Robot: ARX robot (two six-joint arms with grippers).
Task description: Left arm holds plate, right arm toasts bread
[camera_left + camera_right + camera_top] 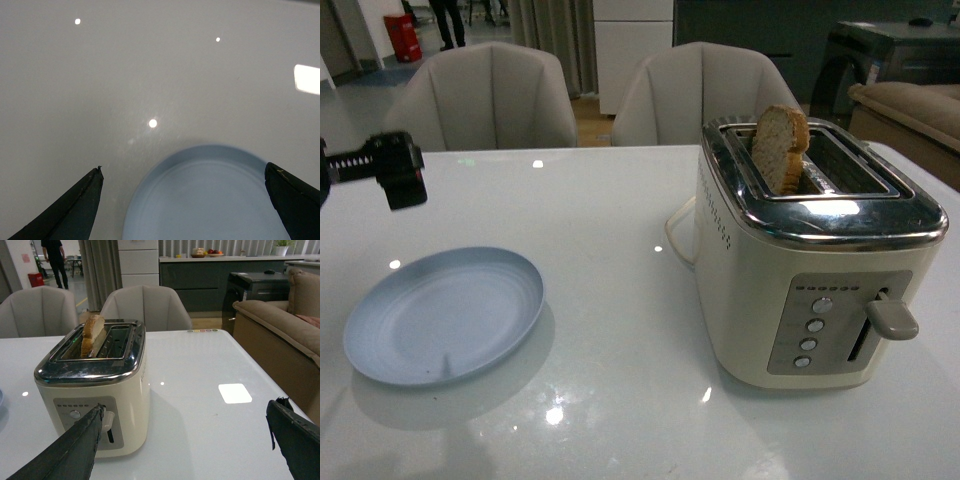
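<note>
The pale blue plate (445, 315) lies flat on the white table at the front left. Part of my left arm (392, 168) shows above the table behind the plate. In the left wrist view my left gripper (184, 169) hangs open over the plate's (210, 195) near rim, its fingers (75, 212) spread less wide than the plate and touching nothing. The bread (780, 148) stands upright in one slot of the cream toaster (810, 270), its top sticking out. My right gripper (186, 407) is open and empty beside the toaster (95, 390), with the bread (93, 335) visible.
The toaster's lever (890, 318) juts from its front face, and its cord (677, 235) loops at the back. Two beige chairs (485, 95) stand behind the table. A sofa (280, 325) sits beyond the table's right edge.
</note>
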